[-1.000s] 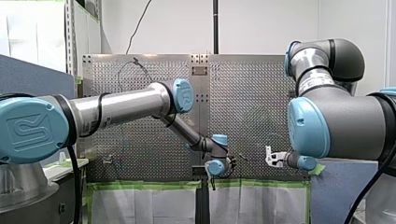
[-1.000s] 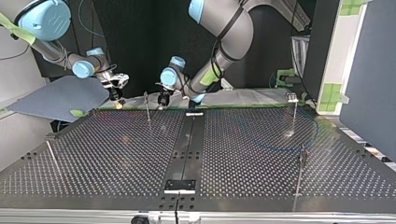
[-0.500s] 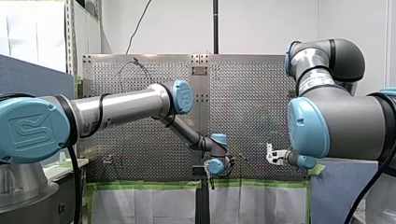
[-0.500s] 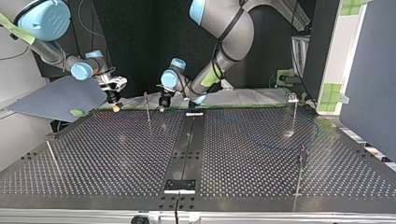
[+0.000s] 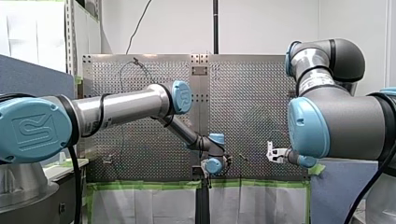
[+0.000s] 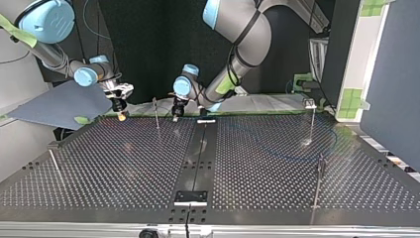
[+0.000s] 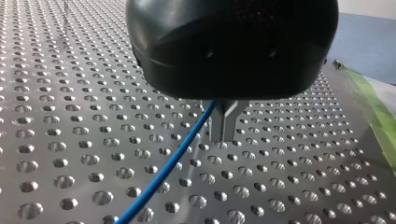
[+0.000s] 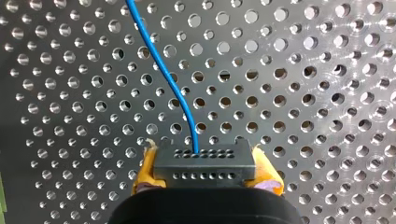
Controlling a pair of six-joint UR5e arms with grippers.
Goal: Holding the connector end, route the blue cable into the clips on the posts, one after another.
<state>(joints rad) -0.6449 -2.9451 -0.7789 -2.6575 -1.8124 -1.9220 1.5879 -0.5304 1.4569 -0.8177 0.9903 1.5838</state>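
My right pincer (image 8: pixel 205 181) clamps its yellow pads on both sides of the black connector (image 8: pixel 205 161). The blue cable (image 8: pixel 164 77) leaves the connector's front face and runs straight ahead, away from the pincer, in a gentle curve over the perforated tabletop (image 8: pixel 327 93). Its long axis therefore points out from the grip, not across it.

In the top view this pincer hangs over the far edge at the left. The closest post (image 6: pixel 156 113) stands upright just beside it, toward the view's right. I judge the coming move turns on carrying the cable sideways to that post's clip.

Just past the post is my left pincer (image 7: pixel 222 133), which seems slightly closer to the post than my right. Its metal fingers are pressed together, pointing down at the tabletop. The cable comes out beside them and trails off across the holes, and I cannot tell whether they nip it.

Further off, a faint blue arc lies on the right half. There are two more posts there, one far (image 6: pixel 313 119) and one near (image 6: pixel 318 183). Nothing blocks the sideways path.
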